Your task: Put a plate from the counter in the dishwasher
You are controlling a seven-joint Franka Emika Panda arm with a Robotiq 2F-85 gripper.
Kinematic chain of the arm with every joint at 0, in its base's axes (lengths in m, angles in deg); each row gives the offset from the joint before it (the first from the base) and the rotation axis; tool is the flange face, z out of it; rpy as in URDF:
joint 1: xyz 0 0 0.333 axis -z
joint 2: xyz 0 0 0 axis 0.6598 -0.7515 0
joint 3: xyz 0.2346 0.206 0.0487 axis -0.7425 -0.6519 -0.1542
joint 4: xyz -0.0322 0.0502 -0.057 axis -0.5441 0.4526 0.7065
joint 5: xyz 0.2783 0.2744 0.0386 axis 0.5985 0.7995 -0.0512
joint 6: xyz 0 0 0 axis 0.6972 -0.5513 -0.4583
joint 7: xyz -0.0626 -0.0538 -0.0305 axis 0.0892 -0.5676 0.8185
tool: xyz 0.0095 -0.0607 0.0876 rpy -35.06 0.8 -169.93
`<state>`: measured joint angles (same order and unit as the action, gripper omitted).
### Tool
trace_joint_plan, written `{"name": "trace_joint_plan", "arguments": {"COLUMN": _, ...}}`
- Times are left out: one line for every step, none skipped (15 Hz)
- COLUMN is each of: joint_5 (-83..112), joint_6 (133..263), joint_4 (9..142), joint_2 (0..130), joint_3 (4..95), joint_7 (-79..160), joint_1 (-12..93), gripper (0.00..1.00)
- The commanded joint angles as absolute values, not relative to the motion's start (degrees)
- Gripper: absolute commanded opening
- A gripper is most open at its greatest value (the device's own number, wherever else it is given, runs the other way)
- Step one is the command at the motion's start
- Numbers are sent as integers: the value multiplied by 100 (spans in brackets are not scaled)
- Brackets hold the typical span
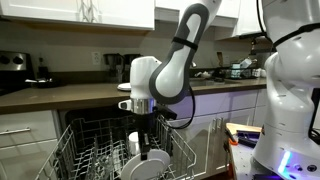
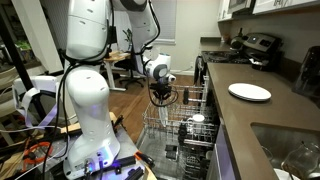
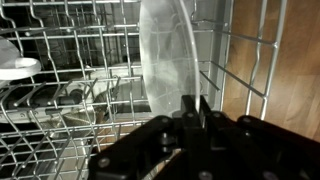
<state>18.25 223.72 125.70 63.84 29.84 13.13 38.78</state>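
We're gripping the plate on edge in the closed gripper, aiming it upright between rack wires of the dishwasher before releasing.

White plate stands upright on edge in dishwasher pulled-out grey wire rack; second plate lies flat on dark brown counter beside dishwasher.
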Motion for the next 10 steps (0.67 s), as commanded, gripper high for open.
{"name": "trace_joint_plan", "arguments": {"joint_5": 2059, "joint_6": 22513, "joint_4": 12441, "joint_2": 6199, "joint_3": 2776, "joint_7": 912, "joint_1": 4177, "gripper": 5}}
{"name": "trace_joint_plan", "arguments": {"joint_5": 2050, "joint_6": 22441, "joint_4": 12429, "joint_2": 6184, "joint_3": 2760, "joint_7": 957, "joint_1": 4203, "gripper": 5}}
{"name": "trace_joint_plan", "arguments": {"joint_5": 2083, "joint_6": 22405, "joint_4": 12422, "joint_2": 6173, "joint_3": 2707, "joint_7": 944, "joint_1": 4261, "gripper": 5}}
{"name": "trace_joint_plan", "arguments": {"joint_5": 2074, "joint_6": 22350, "joint_4": 12421, "joint_2": 6179, "joint_3": 2695, "joint_7": 988, "joint_1": 4280, "gripper": 6}}
{"name": "trace_joint_plan", "arguments": {"joint_5": 2060, "joint_6": 22304, "joint_4": 12433, "joint_2": 6197, "joint_3": 2693, "joint_7": 1041, "joint_1": 4292, "gripper": 31}}
{"name": "trace_joint_plan", "arguments": {"joint_5": 2060, "joint_6": 22236, "joint_4": 12453, "joint_2": 6243, "joint_3": 2691, "joint_7": 1091, "joint_1": 4289, "gripper": 33}}
{"name": "trace_joint_plan", "arguments": {"joint_5": 2079, "joint_6": 22176, "joint_4": 12466, "joint_2": 6289, "joint_3": 2687, "joint_7": 1127, "joint_1": 4292, "gripper": 38}}
{"name": "trace_joint_plan", "arguments": {"joint_5": 2081, "joint_6": 22118, "joint_4": 12511, "joint_2": 6377, "joint_3": 2687, "joint_7": 1171, "joint_1": 4279, "gripper": 44}}
{"name": "trace_joint_plan", "arguments": {"joint_5": 2095, "joint_6": 22042, "joint_4": 12546, "joint_2": 6466, "joint_3": 2687, "joint_7": 1219, "joint_1": 4256, "gripper": 51}}
{"name": "trace_joint_plan", "arguments": {"joint_5": 2078, "joint_6": 21968, "joint_4": 12590, "joint_2": 6588, "joint_3": 2710, "joint_7": 1259, "joint_1": 4219, "gripper": 56}}
